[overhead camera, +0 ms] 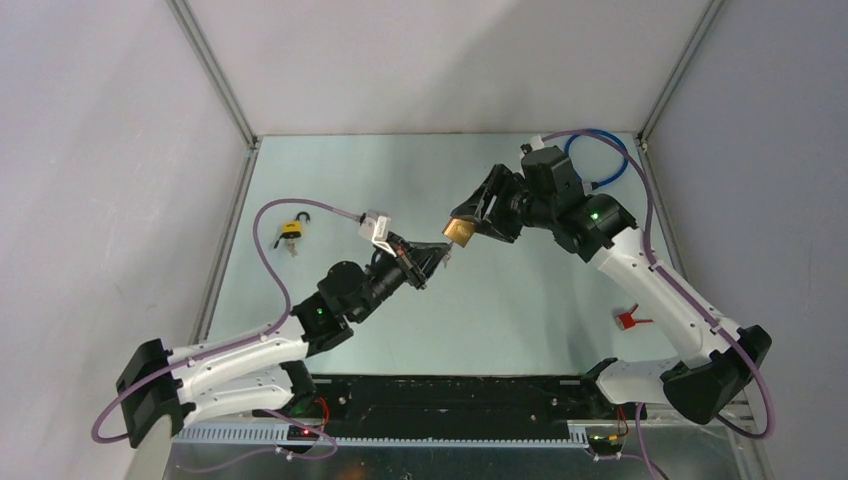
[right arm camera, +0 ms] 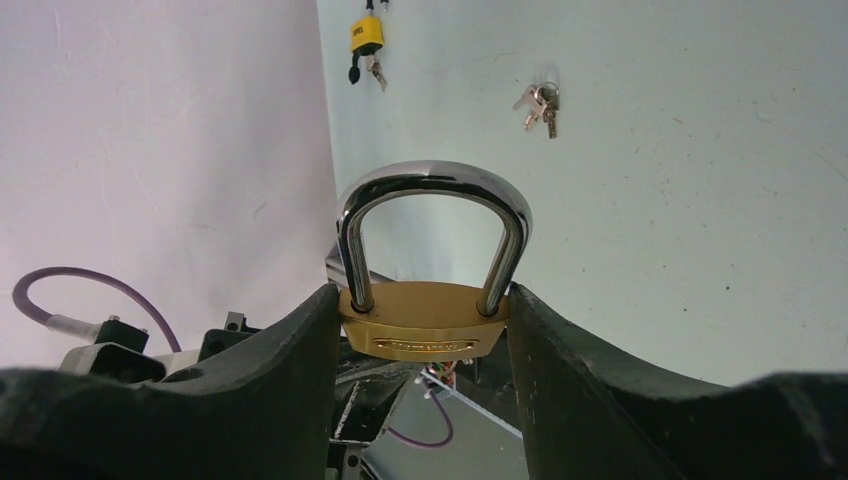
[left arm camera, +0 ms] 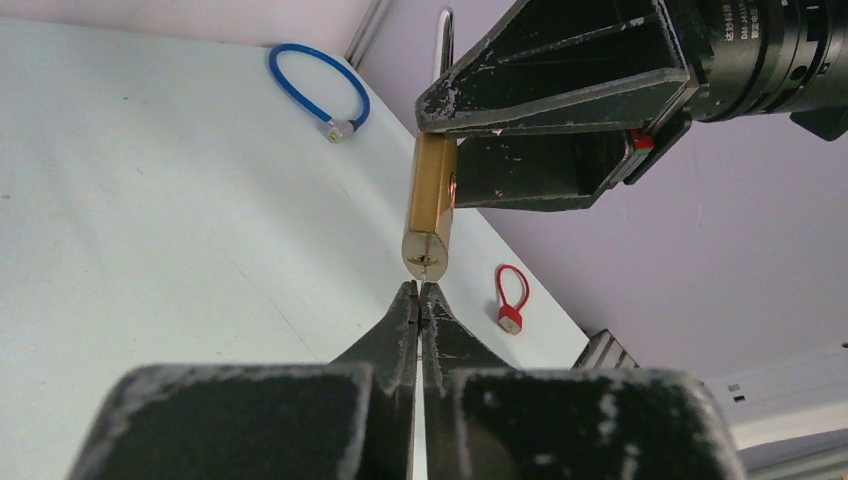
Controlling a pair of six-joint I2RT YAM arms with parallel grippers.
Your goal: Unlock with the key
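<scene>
Right gripper [right arm camera: 420, 296]: clamped on the brass padlock [right arm camera: 424, 327], one finger against each narrow side of the body.
Left gripper [left arm camera: 420, 290]: fingers pressed together, tips just short of the padlock's lower face; a key may be pinched between them, but the seam is too thin to tell.
Table [overhead camera: 520, 300]: pale green, with both arms reaching in over it.
Left arm: stretched low from the near left corner, wrist angled up toward the middle.
Right arm: rises from the near right corner, elbow high, and folds back so its wrist faces the left arm.
Padlock position: held in the air over the table's middle, between the two grippers.
Padlock axis: runs from keyhole to shackle, with the keyhole end facing the left gripper's tips and the chrome shackle on the far end, seated in the body.
Padlocks: two, the brass one and a yellow padlock [overhead camera: 291, 231] lying at the far left with keys hanging from it.
Cable loops: two, a blue loop [left arm camera: 320, 85] at the far right and a red loop [overhead camera: 630, 320] near the right arm.
Loose key bunch [right arm camera: 538, 105]: one, lying on the table.
</scene>
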